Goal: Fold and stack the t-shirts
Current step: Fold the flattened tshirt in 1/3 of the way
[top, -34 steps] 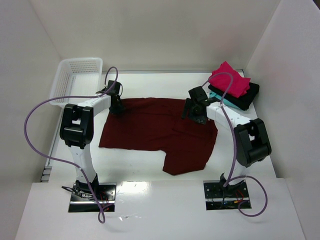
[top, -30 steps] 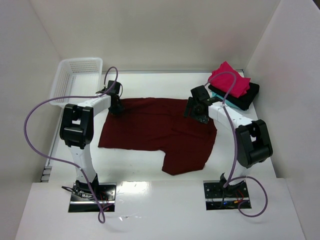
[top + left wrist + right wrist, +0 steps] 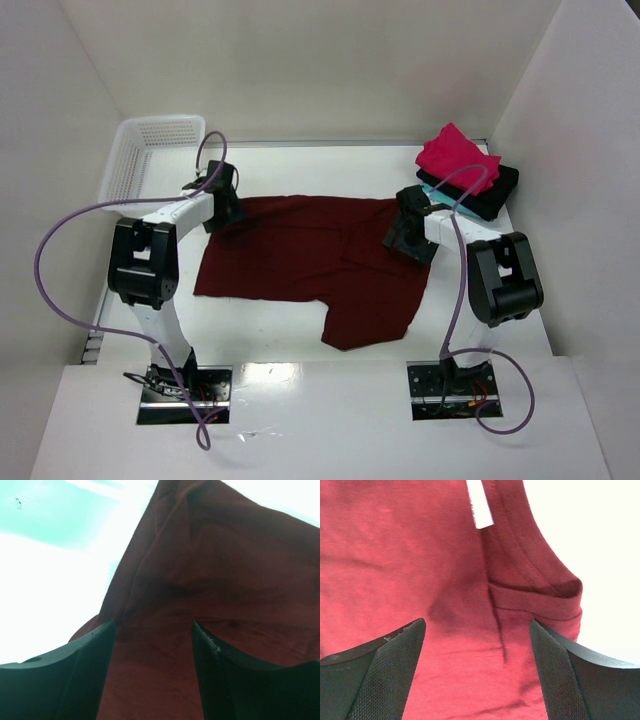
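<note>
Maroon t-shirt [image 3: 310,262] lies folded in half mid-worktop, its long axis running left to right. Its neckline [image 3: 517,545] and white label [image 3: 479,505] sit at the right end, so it appears to point at the right edge. Left jaws, over the cloth's far-left corner, and right jaws, over the neckline, both stand apart, holding nothing. Step in hand is probably flattening after the first fold. Next, both must pinch the far edge together. Folded pink-red shirt [image 3: 458,160] tops the far-right corner stack.

A white lattice basket [image 3: 162,122] is sitting at the far left corner of the white counter [image 3: 270,322].
</note>
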